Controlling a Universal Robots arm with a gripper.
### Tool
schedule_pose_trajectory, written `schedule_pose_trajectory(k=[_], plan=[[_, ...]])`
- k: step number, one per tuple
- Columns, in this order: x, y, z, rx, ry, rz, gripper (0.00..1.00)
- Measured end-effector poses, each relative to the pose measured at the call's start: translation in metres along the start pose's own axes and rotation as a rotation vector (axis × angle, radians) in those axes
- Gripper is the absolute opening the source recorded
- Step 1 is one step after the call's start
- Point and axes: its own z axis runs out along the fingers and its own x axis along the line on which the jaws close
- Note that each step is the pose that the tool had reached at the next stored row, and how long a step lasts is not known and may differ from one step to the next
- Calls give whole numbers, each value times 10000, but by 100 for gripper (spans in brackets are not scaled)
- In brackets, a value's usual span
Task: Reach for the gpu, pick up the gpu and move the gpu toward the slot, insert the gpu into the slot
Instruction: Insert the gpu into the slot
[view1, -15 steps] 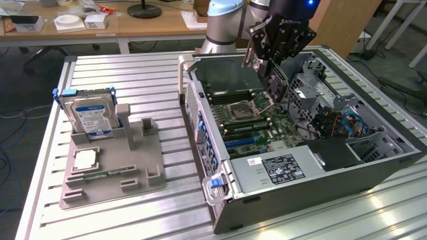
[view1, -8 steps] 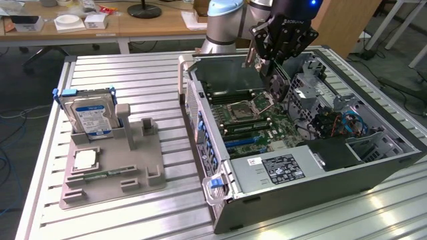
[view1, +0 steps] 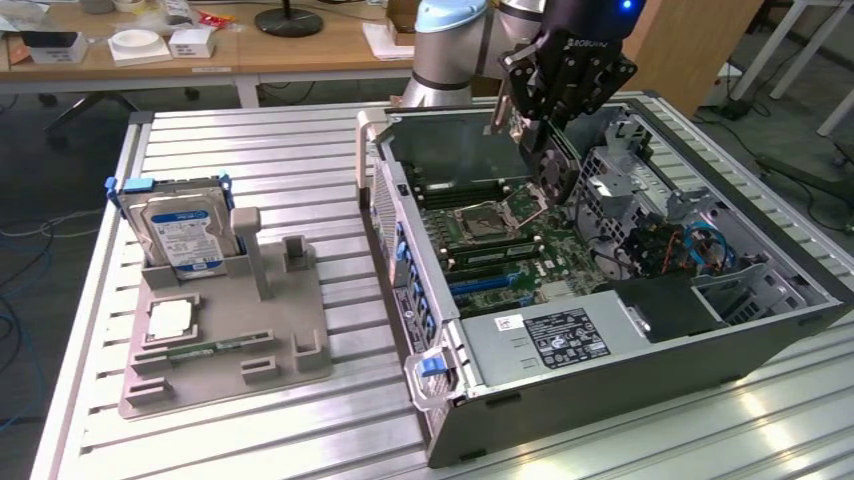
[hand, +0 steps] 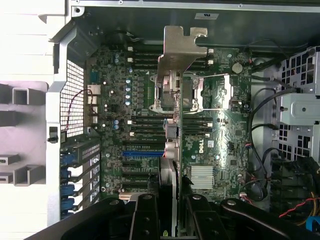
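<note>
While it hangs over the open computer case, the gripper is clamped on the gpu, holding the card in the air above the green motherboard, silvery bracket leading; the blue slot lies apart from it, beyond the processor socket

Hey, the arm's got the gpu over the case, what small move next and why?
Probably carry the gpu across to the blue slot without lowering: the gripper holds it above the motherboard near the processor socket, not over the slot.
</note>
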Motion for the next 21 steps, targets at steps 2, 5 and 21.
schedule_pose_trajectory(k=[2,5,21], plan=[[0,0,0,-9,1,-26,26],[0,0,-1,-13,4,-80,26],[-2,0,0,-13,43,-1048,26]])
